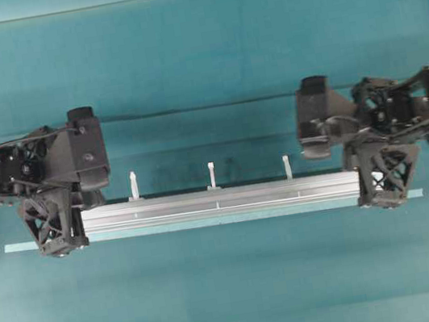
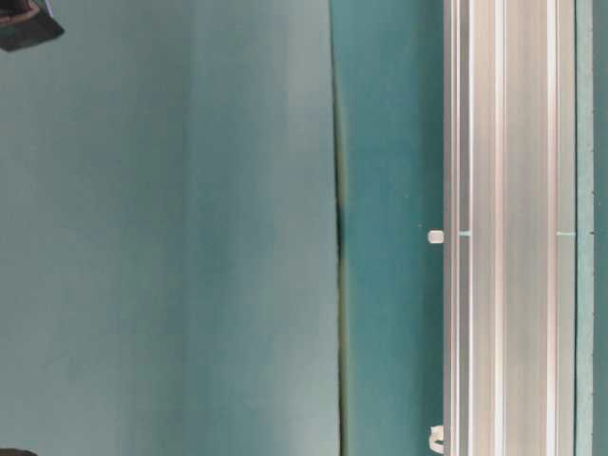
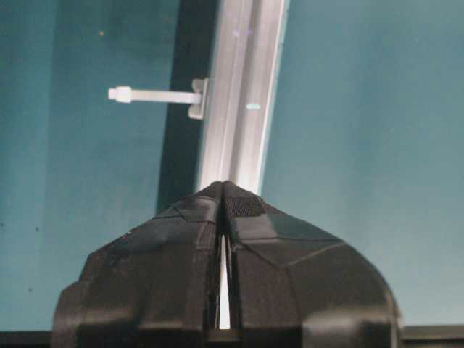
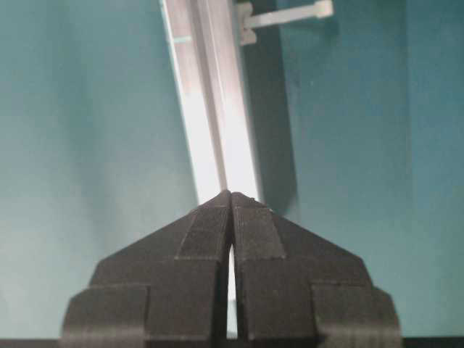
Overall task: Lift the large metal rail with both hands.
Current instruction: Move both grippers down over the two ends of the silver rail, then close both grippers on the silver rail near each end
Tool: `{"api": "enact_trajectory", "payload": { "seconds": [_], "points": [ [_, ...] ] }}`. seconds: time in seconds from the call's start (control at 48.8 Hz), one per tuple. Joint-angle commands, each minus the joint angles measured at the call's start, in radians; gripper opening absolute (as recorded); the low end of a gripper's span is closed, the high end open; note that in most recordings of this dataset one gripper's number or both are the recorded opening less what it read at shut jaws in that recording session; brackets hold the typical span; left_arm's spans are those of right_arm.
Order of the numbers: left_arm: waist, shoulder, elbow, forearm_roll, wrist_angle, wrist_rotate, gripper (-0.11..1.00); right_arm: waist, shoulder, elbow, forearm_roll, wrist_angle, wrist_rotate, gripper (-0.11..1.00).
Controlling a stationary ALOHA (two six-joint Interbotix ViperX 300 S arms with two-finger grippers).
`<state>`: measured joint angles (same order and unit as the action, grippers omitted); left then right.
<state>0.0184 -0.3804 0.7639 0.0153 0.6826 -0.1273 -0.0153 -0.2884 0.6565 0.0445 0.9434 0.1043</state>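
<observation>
1. No brand, label or writing can be read on anything.
2. The large metal rail [image 1: 221, 201] lies on the teal table [image 1: 197, 49], above the thin pale tape strip [image 1: 412, 193].
3. The left gripper [image 1: 59, 249] and the right gripper [image 1: 384, 201] are at the rail's two ends, jaws pressed together, pinching nothing.
4. Only the overhead view shows all three white pegs [image 1: 211, 175]; each wrist view shows one.

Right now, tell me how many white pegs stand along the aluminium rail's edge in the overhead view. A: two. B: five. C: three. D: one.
C: the overhead view shows three white pegs spaced along the far edge of the aluminium rail, one near each end and one at the middle.
</observation>
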Motion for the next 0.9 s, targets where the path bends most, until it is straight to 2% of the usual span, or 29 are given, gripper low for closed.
{"api": "enact_trajectory", "payload": {
  "seconds": [0.0, 0.226, 0.328, 0.39, 0.451, 0.574, 0.636, 0.677, 0.738, 0.882],
  "points": [
    [-0.002, -0.003, -0.020, 0.003, 0.002, -0.012, -0.01, 0.008, 0.012, -0.009, -0.002, -0.026, -0.014, 0.00],
    [-0.009, 0.025, -0.040, 0.003, 0.084, -0.011, 0.02, 0.006, 0.017, 0.008, 0.000, -0.097, -0.009, 0.02],
    [-0.015, 0.023, -0.037, 0.003, 0.091, -0.005, 0.11, 0.009, 0.026, 0.018, 0.006, -0.104, -0.011, 0.06],
    [-0.018, 0.025, -0.037, 0.003, 0.092, -0.003, 0.23, 0.014, 0.028, 0.018, 0.015, -0.110, -0.015, 0.13],
    [-0.020, 0.025, -0.035, 0.003, 0.089, -0.005, 0.39, 0.012, 0.029, 0.025, 0.014, -0.121, -0.011, 0.24],
    [-0.021, 0.029, -0.028, 0.005, 0.071, -0.009, 0.76, 0.014, 0.037, 0.046, 0.008, -0.172, -0.003, 0.59],
    [-0.023, 0.031, -0.028, 0.005, 0.040, -0.003, 0.90, 0.014, 0.046, 0.055, -0.002, -0.198, 0.000, 0.78],
    [-0.023, 0.034, -0.026, 0.006, 0.020, 0.000, 0.93, 0.017, 0.054, 0.057, -0.012, -0.209, 0.000, 0.87],
    [-0.025, 0.041, -0.021, 0.011, -0.002, 0.006, 0.90, 0.020, 0.064, 0.057, -0.028, -0.210, -0.002, 0.95],
    [-0.028, 0.083, -0.017, 0.011, -0.012, 0.017, 0.90, 0.020, 0.086, 0.057, -0.032, -0.216, -0.009, 0.96]
  ]
}}
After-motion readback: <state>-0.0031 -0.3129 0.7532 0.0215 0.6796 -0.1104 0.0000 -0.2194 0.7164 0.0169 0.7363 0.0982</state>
